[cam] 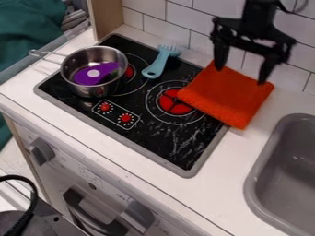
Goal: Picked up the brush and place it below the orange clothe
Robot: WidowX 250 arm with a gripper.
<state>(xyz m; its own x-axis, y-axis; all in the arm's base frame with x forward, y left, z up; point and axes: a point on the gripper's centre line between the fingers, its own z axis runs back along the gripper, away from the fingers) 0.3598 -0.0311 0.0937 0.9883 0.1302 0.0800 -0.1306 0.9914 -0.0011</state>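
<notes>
Blue brush on the toy stove, well apart from the open jaws.
The black gripper (242, 73) hangs at the far edge of the orange cloth (227, 99), its jaws spread with nothing between them; whether they touch the cloth cannot be told. The brush (158, 64) lies to the left of them in the view, bristles toward the tiled wall (197, 20). The cloth overlaps the black stovetop (184, 147) and the white table (246, 143). A metal pot (86, 90) holding a purple toy eggplant (92, 78) stands on the stovetop; a gray sink (260, 159) is at the right.
</notes>
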